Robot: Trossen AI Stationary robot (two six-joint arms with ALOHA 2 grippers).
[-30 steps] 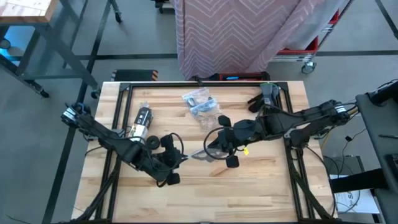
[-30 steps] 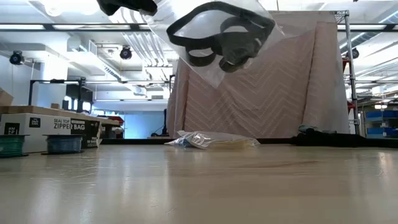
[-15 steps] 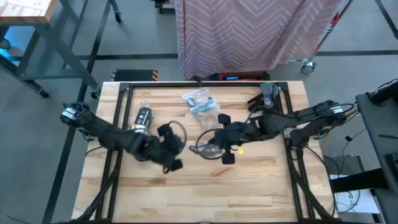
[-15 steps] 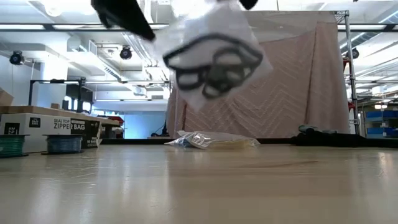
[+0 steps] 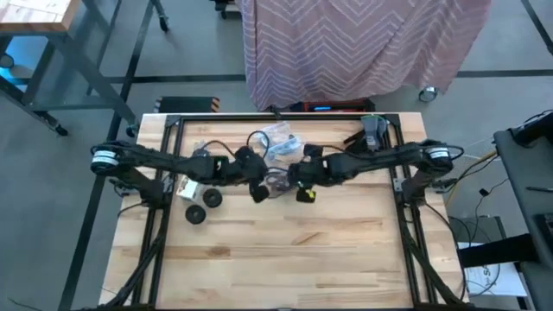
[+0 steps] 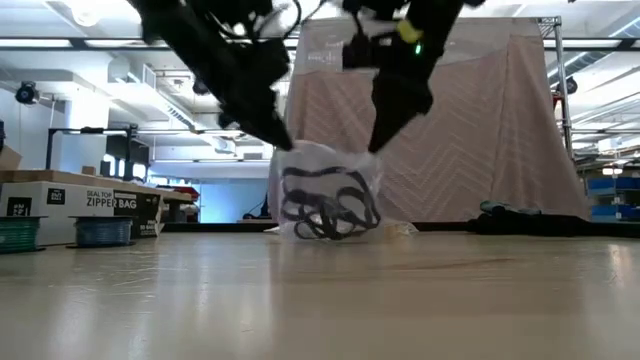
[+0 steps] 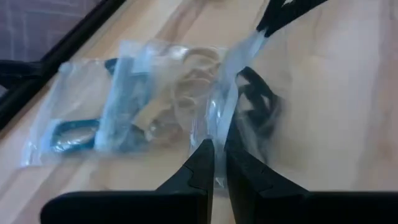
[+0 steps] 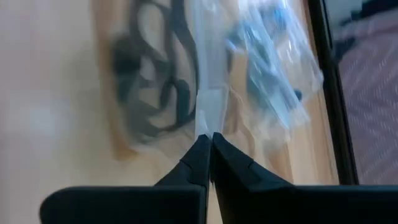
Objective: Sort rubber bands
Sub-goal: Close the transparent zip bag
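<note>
Your left gripper is pinching the left edge of the clear bag holding black rubber bands; your right gripper is pinching its right edge, near the far-middle table.

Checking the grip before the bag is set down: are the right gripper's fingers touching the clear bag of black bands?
Touching. The right wrist view shows the right gripper pinching the clear bag's top edge.

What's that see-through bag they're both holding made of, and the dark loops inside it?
The bag looks like thin, glossy clear plastic: it crinkles and shows its contents. The black loops inside appear to be matte rubber, limp and tangled. The table looks like pale jointed wood.
</note>
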